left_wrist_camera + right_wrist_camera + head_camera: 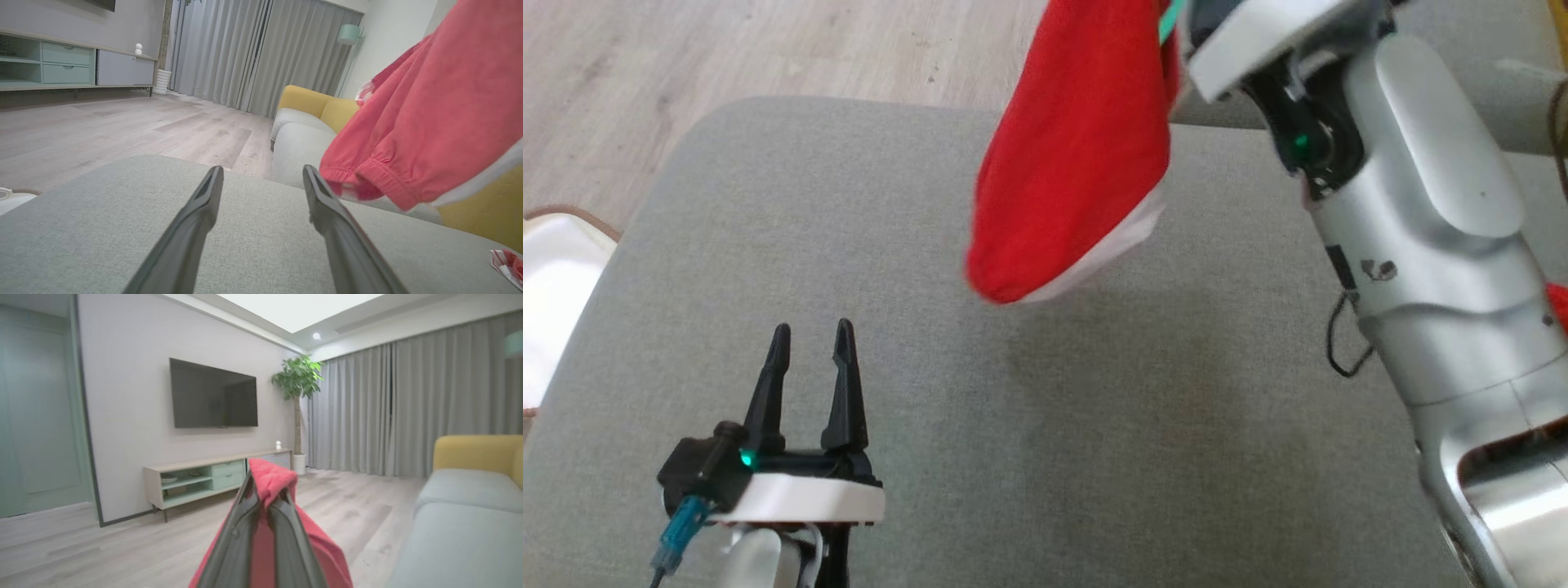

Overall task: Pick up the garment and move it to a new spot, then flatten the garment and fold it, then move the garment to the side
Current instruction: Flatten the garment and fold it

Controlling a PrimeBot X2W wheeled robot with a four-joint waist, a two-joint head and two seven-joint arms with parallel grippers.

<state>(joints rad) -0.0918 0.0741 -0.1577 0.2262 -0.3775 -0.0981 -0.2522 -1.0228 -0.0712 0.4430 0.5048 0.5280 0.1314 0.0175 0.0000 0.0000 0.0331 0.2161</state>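
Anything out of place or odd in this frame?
Nothing damaged or spilled. The red garment hangs bunched from the shut right gripper, clear of the grey cushion. The left gripper is open, holding nothing. One small red-and-white cloth lies at the cushion's edge; I cannot tell what it is.

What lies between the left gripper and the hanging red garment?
Only bare grey cushion. In the head view nothing rests on the stretch from the open left gripper to the red garment, which hangs over the cushion.
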